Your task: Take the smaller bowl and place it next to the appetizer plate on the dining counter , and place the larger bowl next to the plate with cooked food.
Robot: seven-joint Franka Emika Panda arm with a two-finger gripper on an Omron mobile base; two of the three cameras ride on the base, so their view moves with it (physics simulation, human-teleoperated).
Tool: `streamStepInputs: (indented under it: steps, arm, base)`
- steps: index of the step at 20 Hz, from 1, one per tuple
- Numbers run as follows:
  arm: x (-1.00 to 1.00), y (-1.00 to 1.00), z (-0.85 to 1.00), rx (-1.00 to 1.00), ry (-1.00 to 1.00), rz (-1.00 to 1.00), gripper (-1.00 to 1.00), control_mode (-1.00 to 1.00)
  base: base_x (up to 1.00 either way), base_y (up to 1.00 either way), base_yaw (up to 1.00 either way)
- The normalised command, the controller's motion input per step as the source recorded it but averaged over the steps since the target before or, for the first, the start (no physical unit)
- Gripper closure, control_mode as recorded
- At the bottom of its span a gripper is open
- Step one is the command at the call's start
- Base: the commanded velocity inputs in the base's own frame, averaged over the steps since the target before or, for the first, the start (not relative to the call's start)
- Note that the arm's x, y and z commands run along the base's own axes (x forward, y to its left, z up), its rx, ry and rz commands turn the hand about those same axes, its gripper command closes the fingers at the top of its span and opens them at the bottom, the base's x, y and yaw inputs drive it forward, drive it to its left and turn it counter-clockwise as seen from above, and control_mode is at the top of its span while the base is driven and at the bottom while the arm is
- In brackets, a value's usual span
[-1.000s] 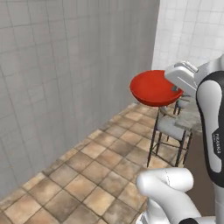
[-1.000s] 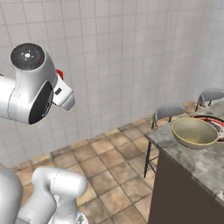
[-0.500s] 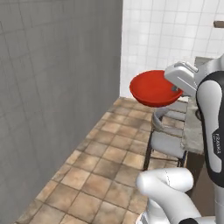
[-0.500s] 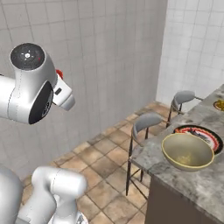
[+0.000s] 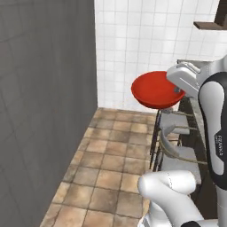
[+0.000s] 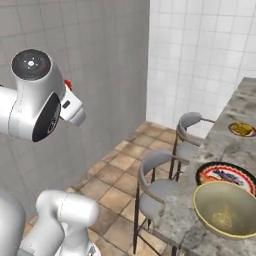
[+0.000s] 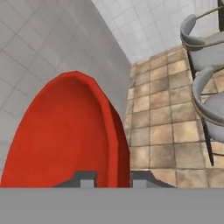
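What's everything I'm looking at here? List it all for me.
smaller bowl: one, glossy red, held up in the air over the floor
larger bowl: one, olive-beige, near end of the dining counter
plate with cooked food: one, dark-rimmed, just behind the larger bowl
appetizer plate: one, small, farther along the counter
stools: two, grey, beside the counter
floor: brown tiles
gripper: one, shut on the red bowl's rim

The base has turned, bringing the appetizer plate [image 6: 242, 129] into view.
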Motion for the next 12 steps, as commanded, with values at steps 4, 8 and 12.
streamStepInputs:
  steps: [4, 8, 12]
  arm:
    - [0.0, 0.0, 0.0, 0.0, 0.0, 0.0, 1.0, 1.0]
    - [0.0, 0.0, 0.0, 0.0, 0.0, 0.0, 1.0, 1.0]
    - [0.0, 0.0, 0.0, 0.0, 0.0, 0.0, 1.0, 1.0]
  base:
    - [0.77, 0.11, -0.41]
    - [0.66, 0.05, -0.45]
    - [0.71, 0.22, -0.45]
